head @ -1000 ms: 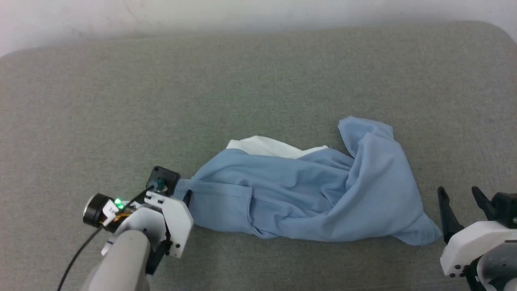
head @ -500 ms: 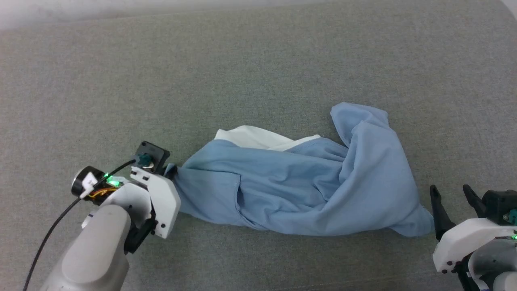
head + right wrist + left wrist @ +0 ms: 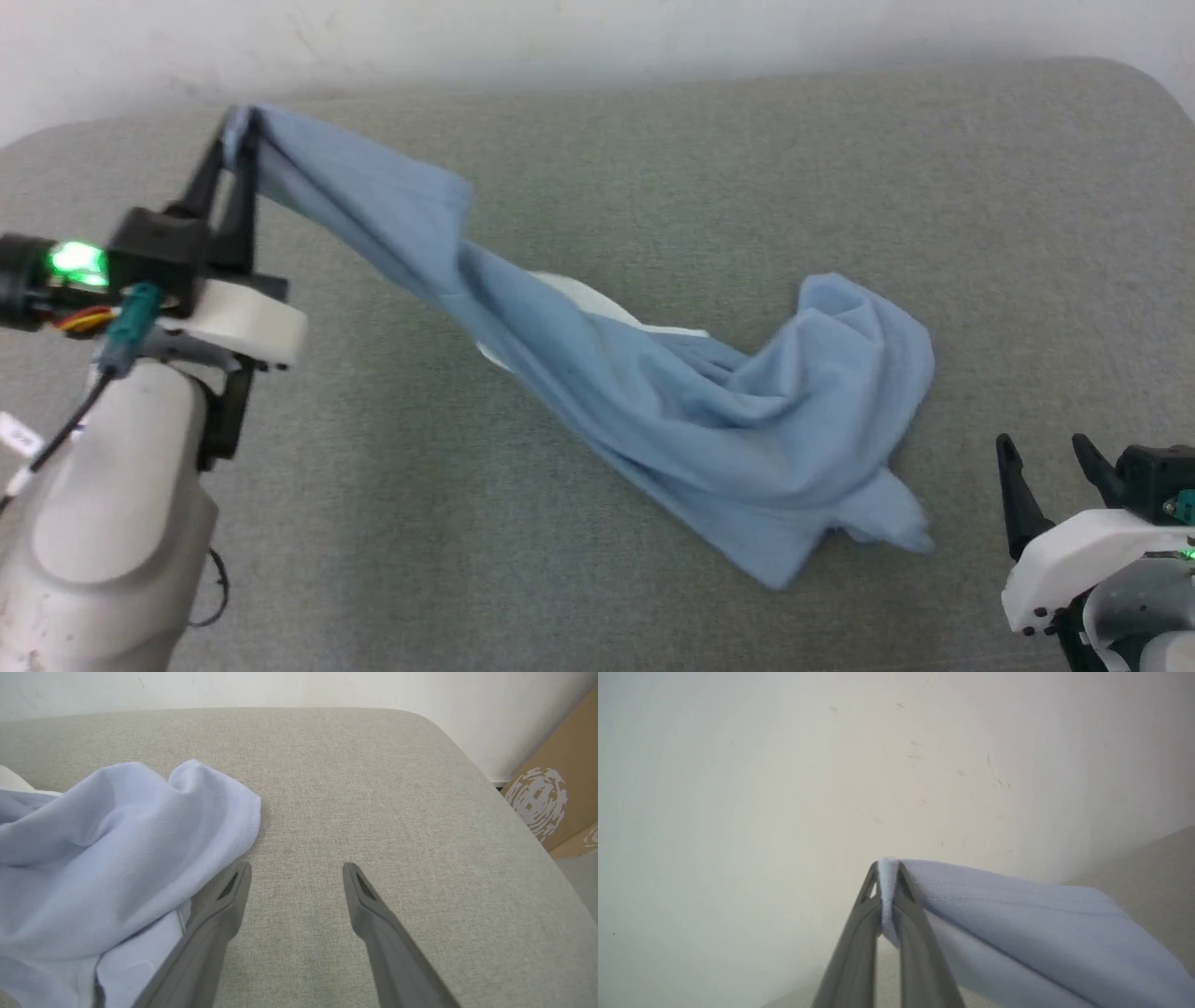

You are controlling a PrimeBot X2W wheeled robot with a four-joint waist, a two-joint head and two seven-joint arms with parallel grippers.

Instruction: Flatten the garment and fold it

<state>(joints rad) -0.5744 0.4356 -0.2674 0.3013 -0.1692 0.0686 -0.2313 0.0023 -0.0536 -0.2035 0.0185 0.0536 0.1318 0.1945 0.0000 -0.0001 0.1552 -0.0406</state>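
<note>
Head view: left pincer (image 3: 238, 123) clenched on edge of light blue soft-knit polo shirt (image 3: 728, 420), just hoisted from 8 to 10 o'clock. Right pincer (image 3: 1043, 448) released, idle at 4 o'clock. Spreading started; nothing flat yet.

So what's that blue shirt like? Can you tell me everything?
The shirt is light blue, soft knit cloth, all crumpled and not flat. The left gripper is shut on one edge and holds it up in the air, so the cloth slopes down like a slide. The rest lies in a wrinkly heap on the grey pad. A bit of white collar peeks out behind it.
</note>
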